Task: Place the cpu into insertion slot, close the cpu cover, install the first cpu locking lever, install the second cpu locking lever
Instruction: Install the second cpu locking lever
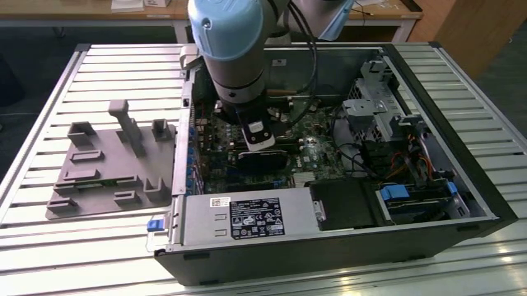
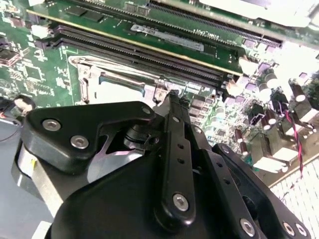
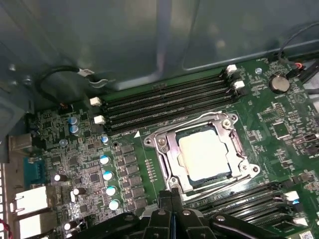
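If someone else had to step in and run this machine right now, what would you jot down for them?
Hand: low over the motherboard, fingertips together at the near edge of the socket, holding nothing that can be seen.
The cpu: lying flat in the insertion slot.
The cpu cover: down around the chip, its pale top showing through the square opening.
Done: chip placed, cover apparently closed.
Left: the two locking levers; whether either is latched cannot be told from these views.
The arm reaches down into the open computer case.
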{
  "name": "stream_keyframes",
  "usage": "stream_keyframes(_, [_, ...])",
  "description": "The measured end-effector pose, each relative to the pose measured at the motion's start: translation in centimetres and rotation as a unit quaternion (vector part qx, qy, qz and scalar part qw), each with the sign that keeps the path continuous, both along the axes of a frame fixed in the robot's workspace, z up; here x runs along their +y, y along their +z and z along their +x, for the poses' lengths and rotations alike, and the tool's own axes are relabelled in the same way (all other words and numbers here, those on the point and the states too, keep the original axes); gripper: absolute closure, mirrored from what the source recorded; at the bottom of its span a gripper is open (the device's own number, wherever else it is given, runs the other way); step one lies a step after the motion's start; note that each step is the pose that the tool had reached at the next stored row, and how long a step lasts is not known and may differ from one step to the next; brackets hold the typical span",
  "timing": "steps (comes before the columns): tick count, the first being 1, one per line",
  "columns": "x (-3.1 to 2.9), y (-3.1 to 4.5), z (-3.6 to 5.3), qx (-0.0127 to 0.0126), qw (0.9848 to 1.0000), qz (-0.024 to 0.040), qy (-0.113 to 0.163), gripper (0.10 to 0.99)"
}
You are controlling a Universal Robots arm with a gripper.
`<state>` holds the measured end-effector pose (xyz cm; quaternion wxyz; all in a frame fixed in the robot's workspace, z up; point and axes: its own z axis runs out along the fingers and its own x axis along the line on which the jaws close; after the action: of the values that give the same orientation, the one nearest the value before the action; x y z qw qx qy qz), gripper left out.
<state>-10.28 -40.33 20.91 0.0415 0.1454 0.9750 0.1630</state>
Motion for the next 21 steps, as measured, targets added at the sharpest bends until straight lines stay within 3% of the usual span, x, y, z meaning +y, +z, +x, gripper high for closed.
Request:
stream_keyframes(5, [0.00,0.19,0.51,0.0007,1.0000,-0.0052,-0.004,0.980])
stream_keyframes(15, [0.00,0.19,3.35,0.0055,0.9999,-0.0090,-0.004,0.980])
stream_keyframes(21, [0.49,0.19,4.06,0.0064,0.9997,-0.0237,-0.005,0.980])
